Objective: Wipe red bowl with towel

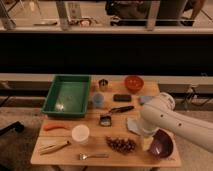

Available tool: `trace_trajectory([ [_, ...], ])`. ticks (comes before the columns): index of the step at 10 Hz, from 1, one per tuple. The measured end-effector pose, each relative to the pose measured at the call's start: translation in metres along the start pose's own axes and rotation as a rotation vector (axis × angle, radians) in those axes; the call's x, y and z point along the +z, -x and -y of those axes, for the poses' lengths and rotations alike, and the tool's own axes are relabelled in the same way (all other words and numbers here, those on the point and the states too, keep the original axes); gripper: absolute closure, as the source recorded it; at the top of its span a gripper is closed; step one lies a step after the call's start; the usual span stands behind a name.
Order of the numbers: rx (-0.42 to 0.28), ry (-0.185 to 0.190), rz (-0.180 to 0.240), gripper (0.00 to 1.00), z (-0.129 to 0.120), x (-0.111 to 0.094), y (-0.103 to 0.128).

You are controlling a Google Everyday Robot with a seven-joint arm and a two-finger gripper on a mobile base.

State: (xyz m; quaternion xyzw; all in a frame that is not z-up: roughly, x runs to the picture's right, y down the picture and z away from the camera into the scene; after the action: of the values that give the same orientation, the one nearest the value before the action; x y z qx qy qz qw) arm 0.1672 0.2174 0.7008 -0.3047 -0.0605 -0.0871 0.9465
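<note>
The red bowl [133, 83] is small, round and orange-red, and stands at the back of the wooden table [165, 160], right of the middle. The towel [131, 124], a flat pale grey-blue cloth, lies nearer the front, with its right part hidden under my white arm [165, 117]. The arm reaches in from the right and bends down. The gripper [146, 142] hangs at the arm's lower end, just right of the towel and left of the purple bowl [162, 145], far in front of the red bowl.
A green tray [67, 95] stands at the back left. A blue cup [98, 100], metal cup [103, 84], black block [121, 97], blue block [144, 100], black-handled tool [120, 109], carrot [54, 127], white cup [80, 134], grapes [121, 145] and fork [92, 156] lie around.
</note>
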Motion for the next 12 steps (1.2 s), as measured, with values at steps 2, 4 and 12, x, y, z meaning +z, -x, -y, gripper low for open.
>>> trace_trajectory([
  [2,-0.005,-0.014,0.011,0.20,0.004,0.007,0.018],
  [4,-0.015,-0.046,0.028,0.20,0.018,0.020,0.036],
  [12,-0.042,-0.157,-0.036,0.20,0.092,0.021,0.025],
])
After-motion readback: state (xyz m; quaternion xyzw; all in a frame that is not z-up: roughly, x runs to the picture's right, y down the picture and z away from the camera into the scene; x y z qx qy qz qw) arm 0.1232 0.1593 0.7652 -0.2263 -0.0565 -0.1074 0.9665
